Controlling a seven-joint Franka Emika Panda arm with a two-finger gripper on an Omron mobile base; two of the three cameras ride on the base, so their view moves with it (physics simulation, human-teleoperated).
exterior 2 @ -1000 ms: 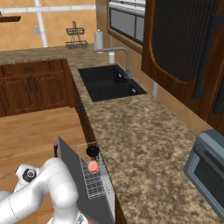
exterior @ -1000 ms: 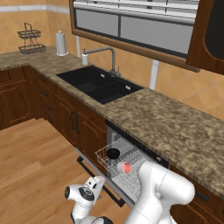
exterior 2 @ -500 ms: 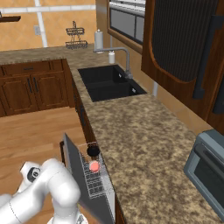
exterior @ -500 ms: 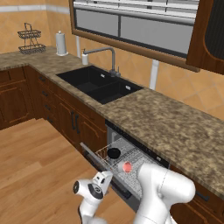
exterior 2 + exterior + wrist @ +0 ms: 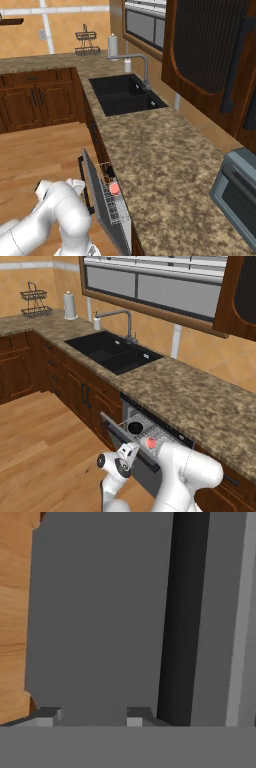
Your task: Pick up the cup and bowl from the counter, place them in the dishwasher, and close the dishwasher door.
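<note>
The dishwasher (image 5: pixel 150 428) stands under the counter (image 5: pixel 200 401) with its door (image 5: pixel 111 426) half raised. In its white wire rack lie the white cup (image 5: pixel 151 443) with the pink-red inside and the black bowl (image 5: pixel 135 428). From the right base view the cup (image 5: pixel 115 188) sits behind the tilted door (image 5: pixel 97 195). My gripper (image 5: pixel 129 452) is open and held against the door's outer face. In the hand view, the gripper (image 5: pixel 92 716) faces the grey door panel (image 5: pixel 100 612), with nothing between the fingertips (image 5: pixel 47 716). The black bar handle (image 5: pixel 182 612) runs just right of them.
A black sink (image 5: pixel 112 351) with a faucet lies left of the dishwasher. A grey toaster oven (image 5: pixel 237 195) stands on the counter (image 5: pixel 155 150) at the far right. Dark wood cabinets (image 5: pixel 75 388) flank the dishwasher. Open wooden floor (image 5: pixel 45 446) spreads in front.
The dishwasher door has swung up from nearly flat toward upright. My hand has risen and moved in toward the cabinet with it. The cup and bowl stay in the rack.
</note>
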